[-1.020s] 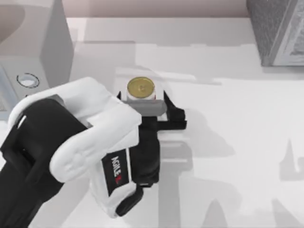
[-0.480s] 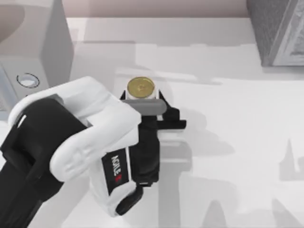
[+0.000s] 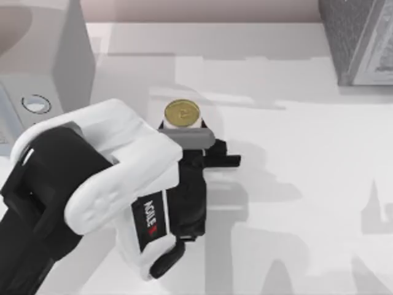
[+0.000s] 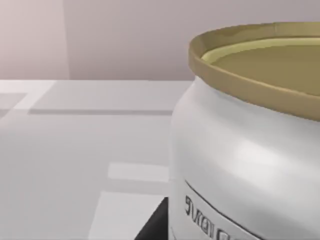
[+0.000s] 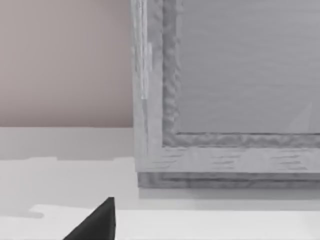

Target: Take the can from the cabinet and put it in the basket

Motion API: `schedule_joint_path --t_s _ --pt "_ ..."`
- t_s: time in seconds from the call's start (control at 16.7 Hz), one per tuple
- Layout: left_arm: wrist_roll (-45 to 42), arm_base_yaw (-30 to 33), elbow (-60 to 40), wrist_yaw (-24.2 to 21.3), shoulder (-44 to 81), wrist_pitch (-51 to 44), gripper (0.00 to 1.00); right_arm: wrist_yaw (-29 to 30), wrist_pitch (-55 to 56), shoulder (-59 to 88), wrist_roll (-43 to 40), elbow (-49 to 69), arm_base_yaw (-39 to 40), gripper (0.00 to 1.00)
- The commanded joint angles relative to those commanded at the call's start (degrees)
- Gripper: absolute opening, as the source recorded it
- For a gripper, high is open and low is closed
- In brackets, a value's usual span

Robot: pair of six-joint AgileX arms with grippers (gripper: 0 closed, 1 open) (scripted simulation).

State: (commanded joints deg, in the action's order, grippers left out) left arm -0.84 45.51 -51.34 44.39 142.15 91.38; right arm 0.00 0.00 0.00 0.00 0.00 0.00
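Observation:
The can (image 3: 182, 114) stands upright on the white table (image 3: 307, 184), left of the middle, its gold top facing up. My left gripper (image 3: 184, 132) reaches it from the near side, its black fingers drawn in against the can's sides, most of them hidden under the white wrist. In the left wrist view the can (image 4: 250, 140) is very close, with a white body and a gold rim. The cabinet (image 3: 359, 43) sits at the far right corner, well apart from the can. My right gripper (image 5: 97, 222) faces the cabinet's framed front panel (image 5: 240, 75). The basket is out of view.
A smooth white box (image 3: 43, 55) with a round dial (image 3: 35, 103) stands at the far left, close to my left arm. Open table lies between the can and the cabinet. A pale wall runs along the back edge.
The left gripper's black fingers have drawn inward around the can. The can and the arm have stayed where they were.

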Motion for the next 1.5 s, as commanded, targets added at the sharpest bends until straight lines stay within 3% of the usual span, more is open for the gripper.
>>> schedule_joint_path --t_s 0.6,0.84,1.14,1.5 --pt "-0.07 0.14 0.04 0.00 -0.07 -0.01 0.00 0.00 0.00 0.00 0.00 0.00 0.00 1.00" --pt "0.00 -3.10 0.29 -3.17 -5.55 -5.00 0.00 0.00 0.00 0.00 0.00 0.00 0.00 1.00" --pt "0.23 -14.18 1.64 -14.04 -25.97 -22.58 0.00 0.00 0.00 0.00 0.00 0.00 0.00 1.00" --pt "0.60 -34.52 5.24 -33.95 -64.88 -55.93 0.00 0.00 0.00 0.00 0.00 0.00 0.00 1.00"
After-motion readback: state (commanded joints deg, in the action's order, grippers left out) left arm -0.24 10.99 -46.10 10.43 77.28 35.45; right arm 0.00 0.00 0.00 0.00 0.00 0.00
